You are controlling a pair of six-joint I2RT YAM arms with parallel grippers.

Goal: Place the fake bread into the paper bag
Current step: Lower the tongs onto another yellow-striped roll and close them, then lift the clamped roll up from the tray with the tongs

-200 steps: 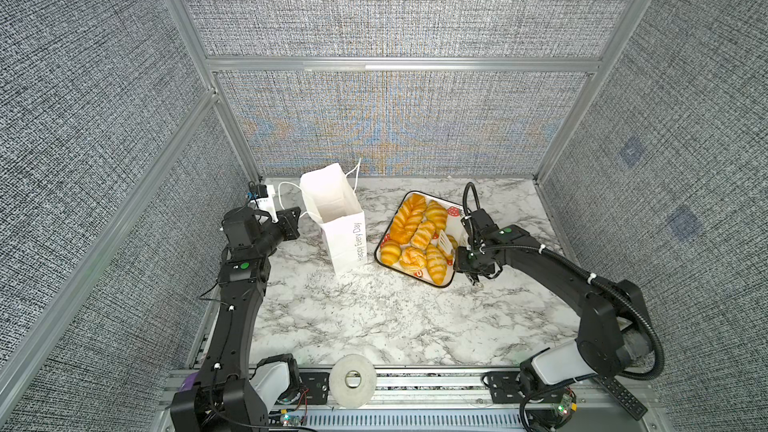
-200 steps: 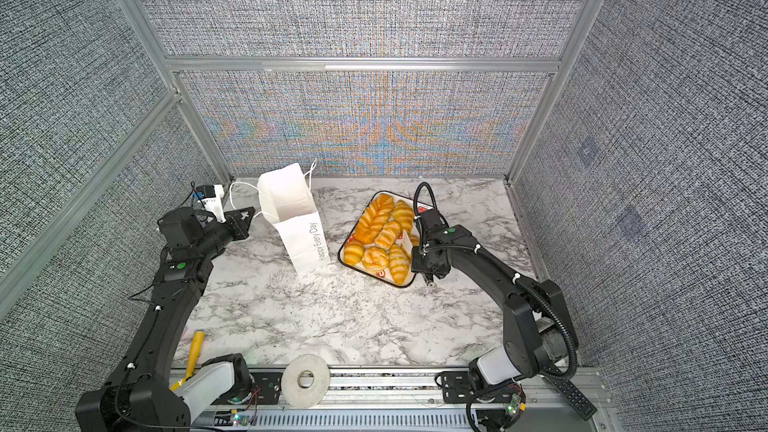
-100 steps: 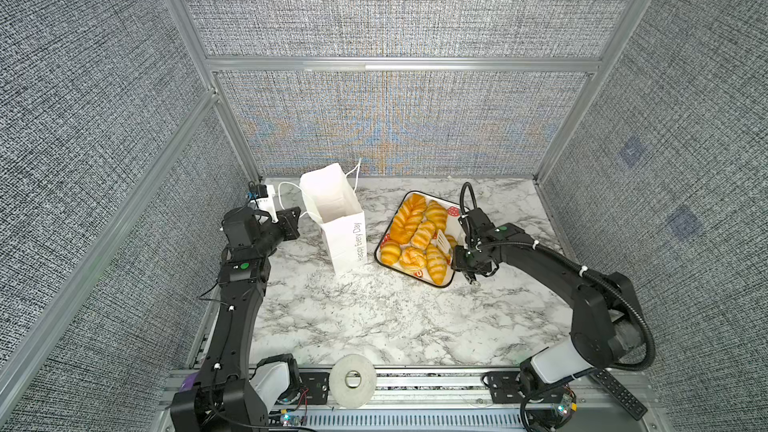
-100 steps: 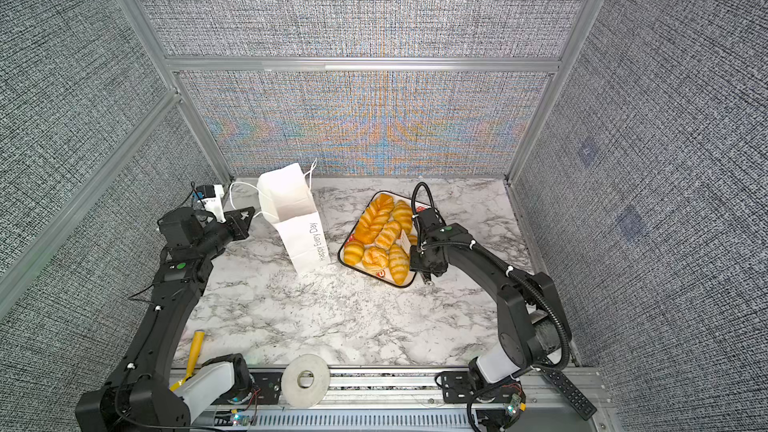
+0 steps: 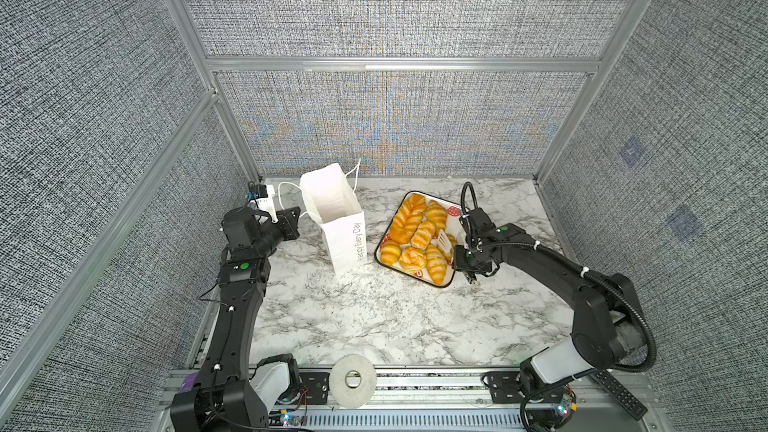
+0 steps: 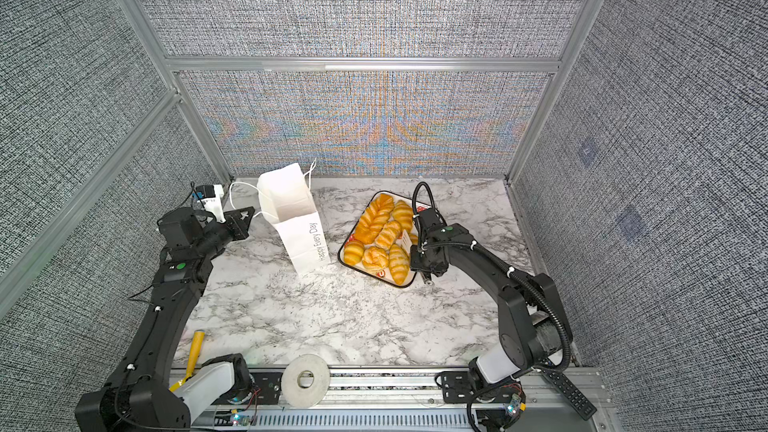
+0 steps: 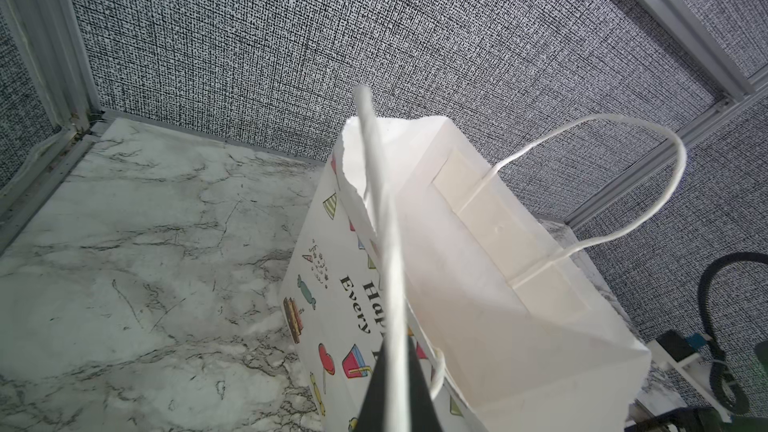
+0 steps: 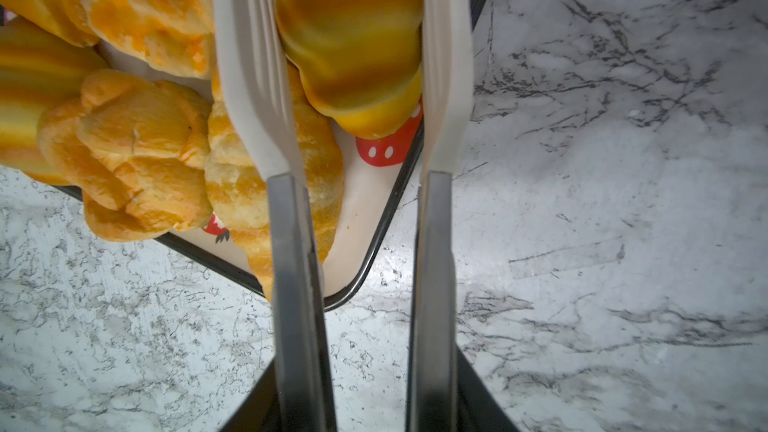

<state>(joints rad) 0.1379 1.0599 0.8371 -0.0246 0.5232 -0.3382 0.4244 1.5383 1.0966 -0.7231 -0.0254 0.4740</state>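
Marble open beside tray; left fingers pinch paper bag cord, right fingers clamp tongs round bread

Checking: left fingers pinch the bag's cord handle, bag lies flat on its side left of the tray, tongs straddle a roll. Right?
No. The paper bag stands upright, mouth open, not flat on its side; both top views show it. The rest holds: left fingers pinch its cord handle, it is left of the tray, tongs straddle a roll.
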